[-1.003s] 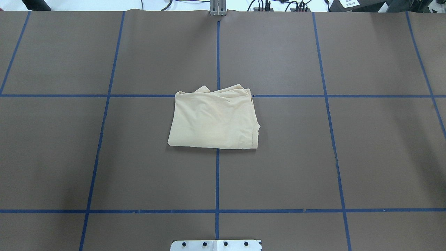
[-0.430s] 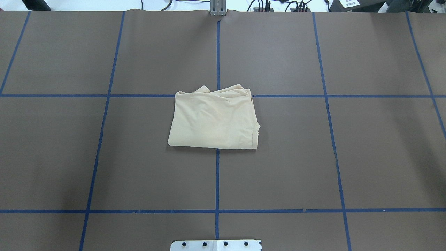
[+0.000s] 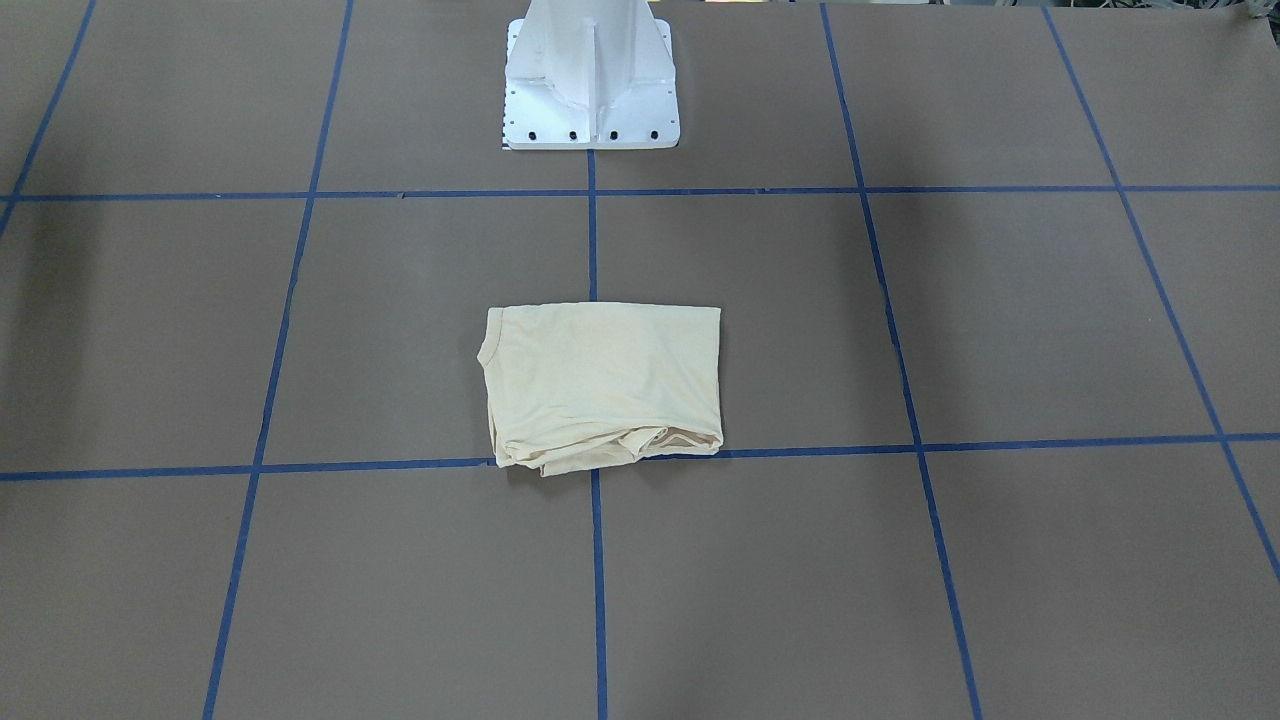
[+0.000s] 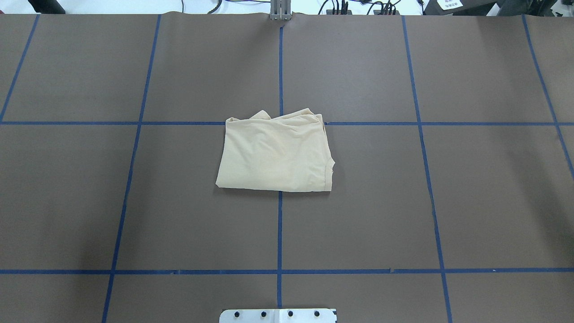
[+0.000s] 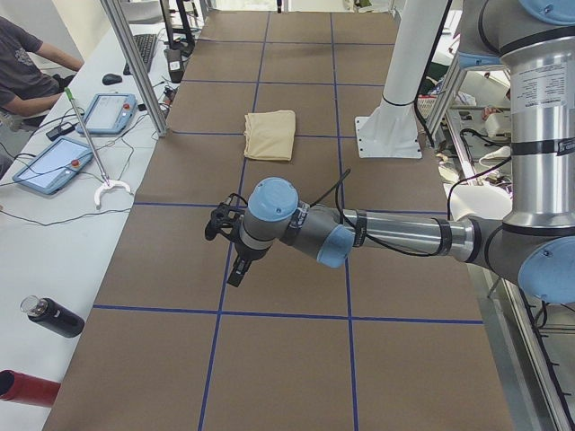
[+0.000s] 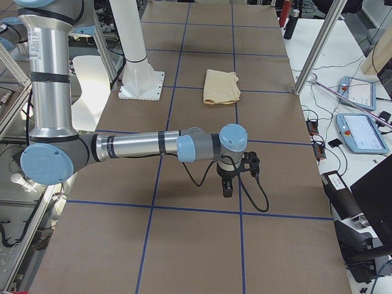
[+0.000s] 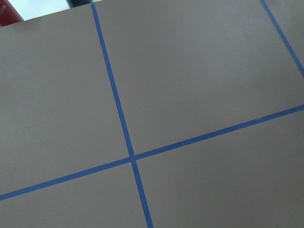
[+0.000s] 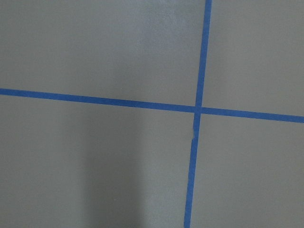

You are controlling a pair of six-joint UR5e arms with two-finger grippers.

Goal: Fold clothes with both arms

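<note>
Well beyond both hands, at the middle of the brown surface (image 4: 358, 67), the cream-yellow T-shirt (image 4: 276, 154) lies folded into a rough rectangle. Its plain side is up, and its rumpled far edge lies over a crossing of the blue tape lines (image 4: 280, 224). It lies apart from the white pedestal base (image 3: 590, 90), across one taped square.

The left hand (image 5: 235, 274) hangs high over the surface at the end of the outstretched left arm (image 5: 395, 235), fingers pointing down. The right hand (image 6: 227, 191) hangs the same way on the right arm (image 6: 135, 146), toward the opposite end. Neither touches the shirt, and only side views show them, so I cannot tell how far either is parted.

A white label (image 5: 537, 85) on the left arm's upright tube carries print too small to read. Each wrist camera shows the surface and a tape crossing, and the left one also catches a red object and a dark one past the table edge.
</note>
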